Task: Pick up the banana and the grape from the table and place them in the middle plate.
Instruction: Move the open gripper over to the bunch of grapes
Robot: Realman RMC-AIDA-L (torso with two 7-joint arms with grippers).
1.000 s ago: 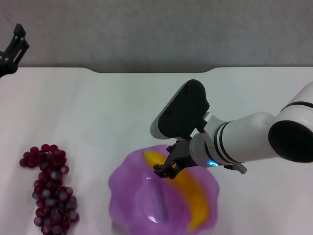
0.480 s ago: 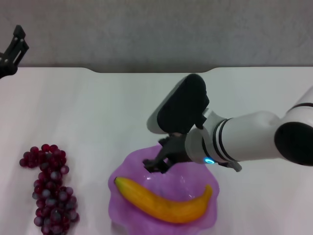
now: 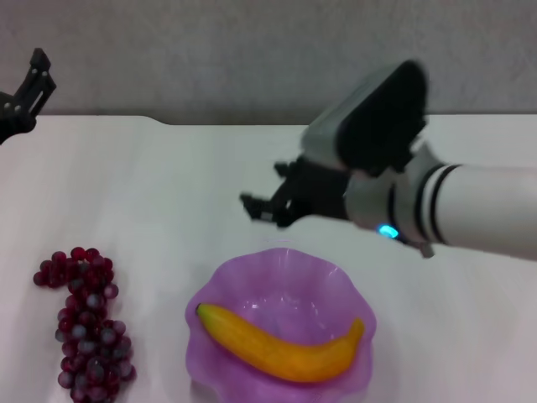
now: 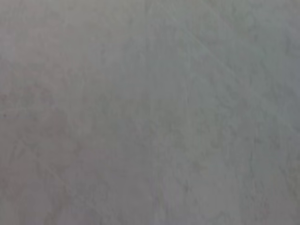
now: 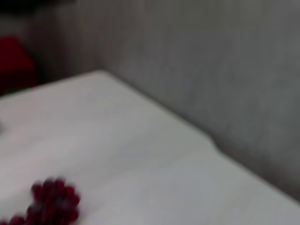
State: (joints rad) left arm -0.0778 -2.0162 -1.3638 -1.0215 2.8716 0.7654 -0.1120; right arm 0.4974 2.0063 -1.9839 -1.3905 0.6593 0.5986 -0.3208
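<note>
Purple scalloped plate sits at the near edge of the white table. Taking it as the landmark.

Banana lies inside the plate, across its near half, curve sagging toward the near side. Darker stem end points to the plate's left rim, the other end rises at the right rim. Nothing is touching it.

Grape bunch on the table, well to the left of the plate and apart from it. Long dark red cluster, running near to far, roughly level with the plate. Not in the plate. In the right wrist view a part of the same bunch shows on the white table surface.

Right gripper hangs in the air beyond the plate's far rim, above the table and clear of both plate and banana. Black fingers point left. They look parted with nothing between them, though the arm is motion-blurred, so how wide I cannot say. White and grey forearm runs off to the right.

Left gripper is far off, beyond the plate and to its far left, by the table's far left corner, raised off the surface. Cannot tell how its fingers stand. Left wrist view shows only a plain grey surface.
</note>
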